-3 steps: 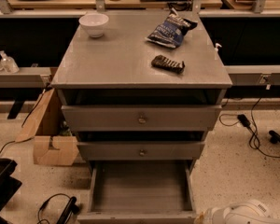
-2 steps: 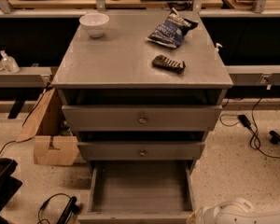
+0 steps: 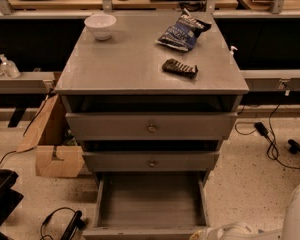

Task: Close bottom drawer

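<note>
Jaws apart or together? Cannot tell. White gripper (image 3: 212, 232) seems low by the bottom drawer (image 3: 150, 204) front corner. Stiff wood should slide easy; push its front middle.

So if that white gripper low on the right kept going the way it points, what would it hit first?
Probably the right front corner of the open bottom drawer: the gripper sits at the picture's bottom edge beside it, pointing left. Depth is unclear, so it might pass in front.
</note>
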Motion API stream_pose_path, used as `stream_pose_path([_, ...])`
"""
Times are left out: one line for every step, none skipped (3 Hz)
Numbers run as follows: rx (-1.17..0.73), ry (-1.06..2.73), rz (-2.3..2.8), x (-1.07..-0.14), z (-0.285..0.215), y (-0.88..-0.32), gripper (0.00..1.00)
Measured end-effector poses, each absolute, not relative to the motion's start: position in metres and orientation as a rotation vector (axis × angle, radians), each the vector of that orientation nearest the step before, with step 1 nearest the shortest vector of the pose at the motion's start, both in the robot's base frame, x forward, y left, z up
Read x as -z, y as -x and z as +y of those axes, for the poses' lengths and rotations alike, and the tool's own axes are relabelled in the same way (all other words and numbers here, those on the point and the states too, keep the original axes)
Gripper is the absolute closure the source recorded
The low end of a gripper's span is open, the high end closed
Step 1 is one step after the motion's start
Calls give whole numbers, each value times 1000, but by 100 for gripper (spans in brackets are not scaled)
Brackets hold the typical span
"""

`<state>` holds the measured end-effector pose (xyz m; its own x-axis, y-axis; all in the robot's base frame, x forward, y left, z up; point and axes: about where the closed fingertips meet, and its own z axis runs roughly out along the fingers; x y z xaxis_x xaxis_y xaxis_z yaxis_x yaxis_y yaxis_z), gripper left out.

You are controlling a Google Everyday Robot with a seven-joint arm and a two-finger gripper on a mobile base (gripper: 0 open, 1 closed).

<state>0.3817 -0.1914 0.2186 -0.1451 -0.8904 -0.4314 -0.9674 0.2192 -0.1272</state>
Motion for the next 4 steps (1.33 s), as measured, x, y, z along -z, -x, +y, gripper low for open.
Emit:
stream_pose_path([-280, 1701, 2084, -166, -187, -374, 100])
stream_pose_path([-279, 1702, 2084, -166, -187, -375, 100])
stream_pose_path([-321, 1721, 2074, -149, -167, -371, 100])
stream_pose_path([-375, 1752, 2037, -123, -128, -378, 100])
